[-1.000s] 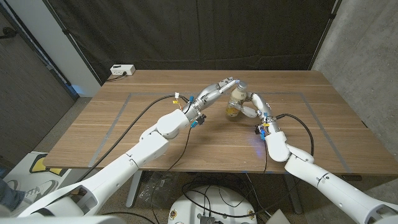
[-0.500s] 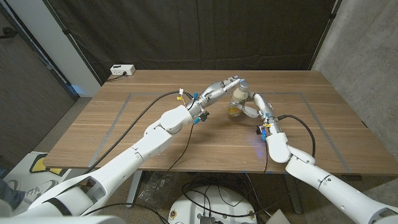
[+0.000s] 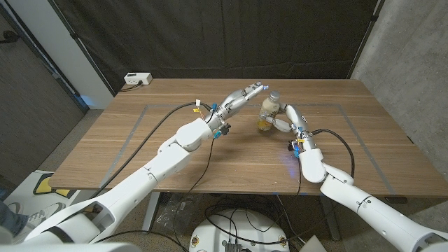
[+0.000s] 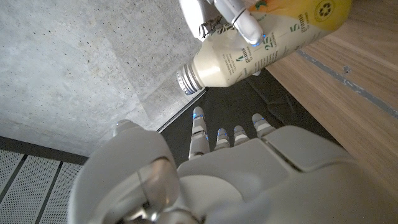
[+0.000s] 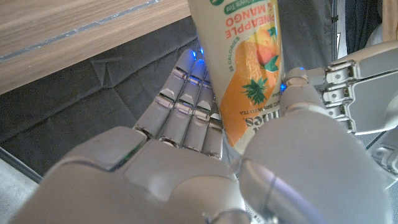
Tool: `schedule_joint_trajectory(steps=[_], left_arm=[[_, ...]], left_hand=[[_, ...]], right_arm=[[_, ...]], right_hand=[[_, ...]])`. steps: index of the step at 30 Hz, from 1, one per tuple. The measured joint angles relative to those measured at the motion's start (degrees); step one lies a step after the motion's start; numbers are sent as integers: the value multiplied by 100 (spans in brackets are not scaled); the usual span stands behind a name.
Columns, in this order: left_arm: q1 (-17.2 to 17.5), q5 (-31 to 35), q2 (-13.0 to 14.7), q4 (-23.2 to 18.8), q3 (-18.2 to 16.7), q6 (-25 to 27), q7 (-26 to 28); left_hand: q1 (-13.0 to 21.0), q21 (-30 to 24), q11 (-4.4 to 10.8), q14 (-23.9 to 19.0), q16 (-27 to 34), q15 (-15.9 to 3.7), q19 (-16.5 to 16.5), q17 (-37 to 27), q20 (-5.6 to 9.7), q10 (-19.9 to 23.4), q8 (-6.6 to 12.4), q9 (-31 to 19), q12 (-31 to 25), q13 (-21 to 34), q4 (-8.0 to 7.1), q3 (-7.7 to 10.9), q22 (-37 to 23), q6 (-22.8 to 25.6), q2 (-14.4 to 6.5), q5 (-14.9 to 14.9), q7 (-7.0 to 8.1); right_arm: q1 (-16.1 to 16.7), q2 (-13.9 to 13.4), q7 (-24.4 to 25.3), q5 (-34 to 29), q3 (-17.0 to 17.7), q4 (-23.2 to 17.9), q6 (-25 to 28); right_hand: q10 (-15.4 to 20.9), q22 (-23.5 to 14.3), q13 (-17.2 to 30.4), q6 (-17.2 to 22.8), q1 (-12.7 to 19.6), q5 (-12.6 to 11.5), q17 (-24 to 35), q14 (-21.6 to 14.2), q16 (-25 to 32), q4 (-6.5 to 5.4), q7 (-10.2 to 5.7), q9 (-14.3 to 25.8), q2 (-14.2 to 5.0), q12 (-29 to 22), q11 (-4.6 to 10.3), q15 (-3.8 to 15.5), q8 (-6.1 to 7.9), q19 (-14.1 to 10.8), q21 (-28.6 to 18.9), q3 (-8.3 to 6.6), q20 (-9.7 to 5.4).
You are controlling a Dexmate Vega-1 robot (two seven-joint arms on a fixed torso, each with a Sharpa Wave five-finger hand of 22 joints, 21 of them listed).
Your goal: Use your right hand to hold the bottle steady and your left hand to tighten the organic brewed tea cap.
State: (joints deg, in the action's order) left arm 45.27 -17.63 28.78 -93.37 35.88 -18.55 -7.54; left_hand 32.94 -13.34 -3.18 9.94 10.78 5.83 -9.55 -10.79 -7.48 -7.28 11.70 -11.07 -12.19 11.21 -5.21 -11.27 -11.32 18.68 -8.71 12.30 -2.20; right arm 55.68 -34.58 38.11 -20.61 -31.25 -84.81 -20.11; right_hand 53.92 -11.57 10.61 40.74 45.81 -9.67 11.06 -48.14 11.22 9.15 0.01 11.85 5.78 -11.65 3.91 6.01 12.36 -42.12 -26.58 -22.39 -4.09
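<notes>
right hand (image 3: 285, 119) around smooth bottle (image 3: 267, 112)

Both arms are built from glossy white, rounded shell segments joined at darker grey seams. Each forearm narrows toward the wrist, where a black cable leaves the arm and small blue and yellow fittings are mounted. The left robot hand (image 3: 241, 96) and the right robot hand (image 3: 285, 120) have silver-grey metallic segmented fingers. In the wrist views the backs of the hands appear as smooth pale grey moulded plates with rounded knuckle housings. Small blue lights glow at several fingertips (image 4: 198, 114).
</notes>
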Motion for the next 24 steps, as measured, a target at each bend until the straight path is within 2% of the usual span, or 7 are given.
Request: schedule_joint_trajectory(steps=[8,24], left_arm=[[245,56,132,-287,-98,105,260],[445,512,275,-609,-128,305,674]], left_hand=[[0,0,0,0,0,0,0,0,0,0,39,0,0,0,0,0,0,89,0,0,-89],[0,0,0,0,0,0,0,0,0,0,39,0,0,0,-25,25,0,89,0,0,-89]], right_arm=[[-74,45,-36,5,-59,73,-6],[-178,98,-76,1,-154,148,-36]], right_hand=[[0,0,0,0,0,3,0,0,0,0,0,0,0,1,0,0,-5,12,0,0,-12],[0,0,-10,0,12,4,0,0,0,-1,0,0,12,-2,0,0,-6,11,0,1,-12]])
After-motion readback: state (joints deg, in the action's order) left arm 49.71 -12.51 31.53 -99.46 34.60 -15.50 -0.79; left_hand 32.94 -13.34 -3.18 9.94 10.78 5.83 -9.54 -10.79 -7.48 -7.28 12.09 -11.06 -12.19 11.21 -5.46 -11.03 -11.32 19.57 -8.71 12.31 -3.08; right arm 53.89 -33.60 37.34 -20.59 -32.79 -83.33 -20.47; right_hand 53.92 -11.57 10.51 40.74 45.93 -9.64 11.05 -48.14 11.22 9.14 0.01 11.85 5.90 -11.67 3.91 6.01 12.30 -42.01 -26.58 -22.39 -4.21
